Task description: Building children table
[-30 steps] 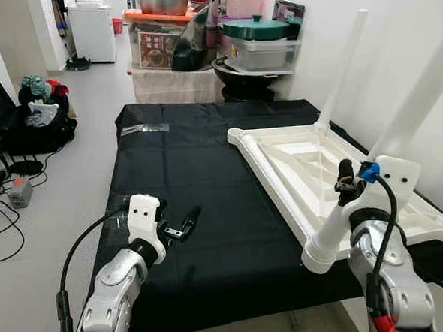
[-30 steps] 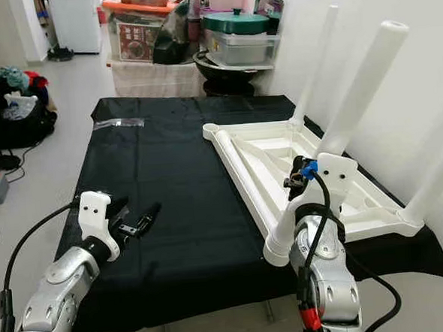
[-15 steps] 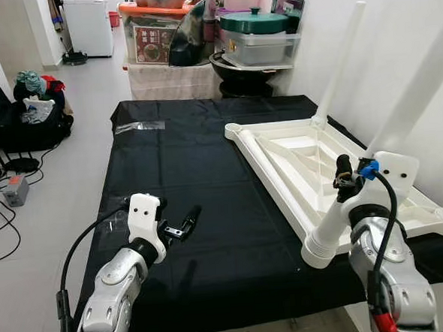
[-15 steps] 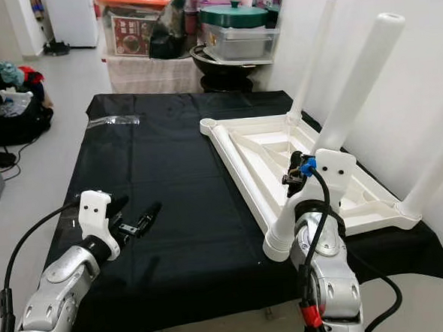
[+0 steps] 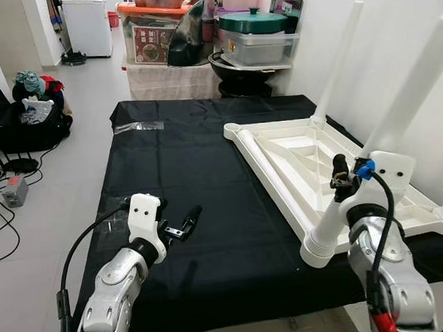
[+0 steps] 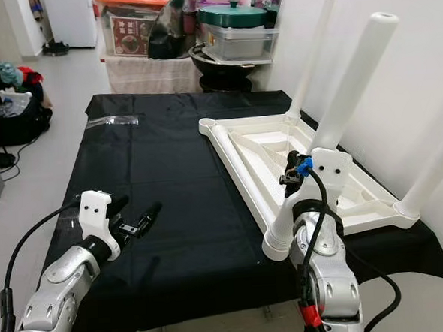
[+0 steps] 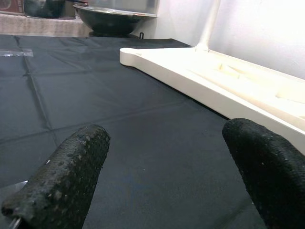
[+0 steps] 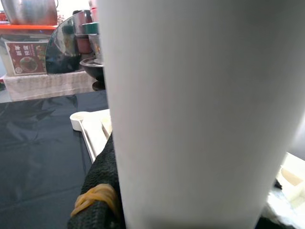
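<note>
Partly hidden – right tool, table leg

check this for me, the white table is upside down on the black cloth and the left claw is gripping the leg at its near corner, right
Not quite: the right claw grips that near-corner leg, as the right eye view shows. The left claw hovers open above the black cloth, apart from the white table. The table is indeed upside down on the cloth.
</note>
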You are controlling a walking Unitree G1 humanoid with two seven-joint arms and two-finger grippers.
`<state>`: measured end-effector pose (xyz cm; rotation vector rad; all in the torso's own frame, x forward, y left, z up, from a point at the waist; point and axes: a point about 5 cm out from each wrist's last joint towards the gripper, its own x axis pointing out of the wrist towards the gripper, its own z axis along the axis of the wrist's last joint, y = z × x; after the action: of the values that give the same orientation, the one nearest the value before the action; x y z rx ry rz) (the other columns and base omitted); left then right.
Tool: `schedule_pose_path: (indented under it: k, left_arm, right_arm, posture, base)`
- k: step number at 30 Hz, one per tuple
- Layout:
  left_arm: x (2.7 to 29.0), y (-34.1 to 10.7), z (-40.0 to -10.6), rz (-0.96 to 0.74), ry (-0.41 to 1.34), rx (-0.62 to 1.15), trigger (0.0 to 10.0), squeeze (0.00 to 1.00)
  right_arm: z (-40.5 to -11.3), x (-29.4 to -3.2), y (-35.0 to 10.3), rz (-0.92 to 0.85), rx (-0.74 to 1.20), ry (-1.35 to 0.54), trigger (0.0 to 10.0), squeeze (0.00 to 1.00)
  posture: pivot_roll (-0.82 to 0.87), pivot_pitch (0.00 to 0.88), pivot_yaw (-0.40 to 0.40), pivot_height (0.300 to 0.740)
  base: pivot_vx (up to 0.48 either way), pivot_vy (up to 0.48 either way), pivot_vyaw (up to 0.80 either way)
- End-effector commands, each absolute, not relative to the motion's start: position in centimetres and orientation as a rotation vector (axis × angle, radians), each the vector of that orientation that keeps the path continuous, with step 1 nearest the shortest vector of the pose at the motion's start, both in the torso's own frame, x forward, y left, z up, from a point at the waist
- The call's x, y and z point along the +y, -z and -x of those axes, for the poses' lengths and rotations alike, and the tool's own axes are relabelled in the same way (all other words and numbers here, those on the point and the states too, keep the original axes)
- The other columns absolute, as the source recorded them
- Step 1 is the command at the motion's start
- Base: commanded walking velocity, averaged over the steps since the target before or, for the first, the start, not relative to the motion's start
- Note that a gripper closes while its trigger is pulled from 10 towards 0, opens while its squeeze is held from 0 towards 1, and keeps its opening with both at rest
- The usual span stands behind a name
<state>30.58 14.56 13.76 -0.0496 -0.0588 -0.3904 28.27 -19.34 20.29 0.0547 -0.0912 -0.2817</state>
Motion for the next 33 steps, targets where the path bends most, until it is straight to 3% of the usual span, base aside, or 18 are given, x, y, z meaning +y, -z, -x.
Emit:
schedule_pose_path:
  k: [1,8,9,10,11,16,17,33]
  left_arm:
    - [14.5,-13.6,-30.7,0.041,0.399,-0.053,10.0,0.0]
    - [14.5,-13.6,-30.7,0.04,0.398,-0.053,10.0,0.0]
    - [14.5,-13.6,-30.7,0.04,0.399,-0.053,10.0,0.0]
    - [14.5,-13.6,-30.7,0.04,0.399,-0.053,10.0,0.0]
    - [14.5,-13.6,-30.7,0.04,0.399,-0.053,10.0,0.0]
    - [14.5,-13.6,-30.7,0.04,0.401,-0.053,10.0,0.0]
    - [14.5,-13.6,-30.7,0.04,0.402,-0.053,10.0,0.0]
    - [14.5,-13.6,-30.7,0.038,0.405,-0.052,10.0,0.0]
  right_arm:
    - [-28.4,-19.9,-16.5,-0.031,0.116,0.285,10.0,0.0]
    - [-28.6,-20.2,-16.9,-0.027,0.092,0.268,10.0,0.0]
    - [-28.6,-20.3,-17.0,-0.028,0.09,0.267,10.0,0.04]
    - [-28.6,-20.3,-17.0,-0.032,0.086,0.264,10.0,0.58]
    - [-28.6,-20.3,-17.0,-0.034,0.083,0.263,10.0,1.0]
    - [-28.6,-20.2,-17.0,-0.025,0.089,0.261,10.0,1.0]
    - [-28.6,-20.2,-16.9,-0.019,0.099,0.261,10.0,0.0]
    - [-28.9,-20.1,-17.9,-0.076,0.035,0.217,10.0,0.0]
  posture:
    - [0.03,0.0,-0.081,0.74]
    - [0.03,0.0,-0.082,0.74]
    - [0.03,0.0,-0.082,0.74]
    - [0.03,0.0,-0.082,0.74]
    - [0.03,0.0,-0.082,0.74]
    - [0.03,0.0,-0.08,0.74]
    - [0.03,0.0,-0.077,0.74]
    - [0.03,0.0,-0.077,0.74]
  base:
    - [0.0,0.0,0.0]
    - [0.0,0.0,0.0]
    - [0.0,0.0,0.0]
    - [0.0,0.0,0.0]
    - [0.0,0.0,0.0]
    - [0.0,0.0,0.0]
    - [0.0,0.0,0.0]
    - [0.0,0.0,0.0]
